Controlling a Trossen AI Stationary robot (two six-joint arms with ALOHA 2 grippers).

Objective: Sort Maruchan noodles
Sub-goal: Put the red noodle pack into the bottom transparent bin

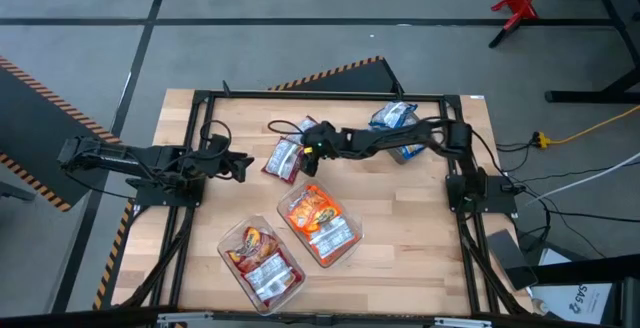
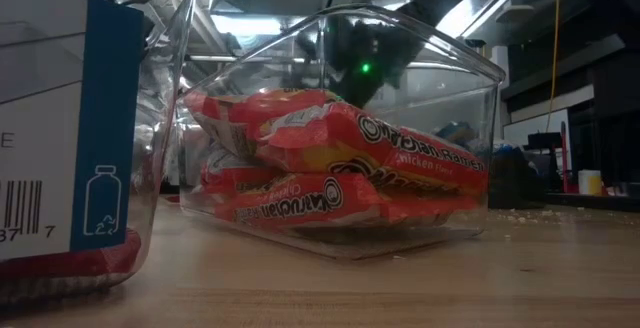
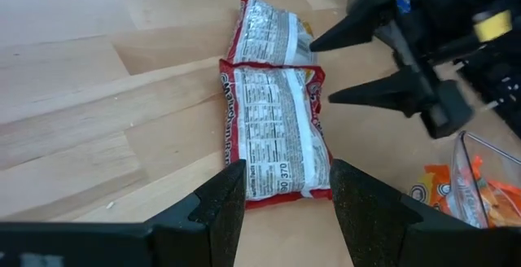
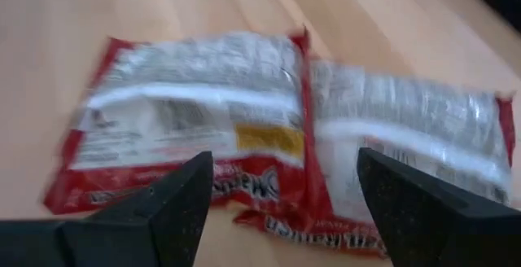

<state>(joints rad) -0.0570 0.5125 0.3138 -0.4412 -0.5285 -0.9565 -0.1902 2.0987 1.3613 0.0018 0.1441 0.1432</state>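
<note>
Red packets (image 1: 285,158) end-to-end, label-side up

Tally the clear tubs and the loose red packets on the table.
Clear rectangular plastic tubs holding noodle packets: 3
Loose red-edged crinkly plastic noodle packets lying back side up between the tools: 2
Total: 5

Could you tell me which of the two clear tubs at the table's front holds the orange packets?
The right tub, nearer the table's middle, holds the orange packets; the left tub, nearer the front edge, holds red ones.
</note>
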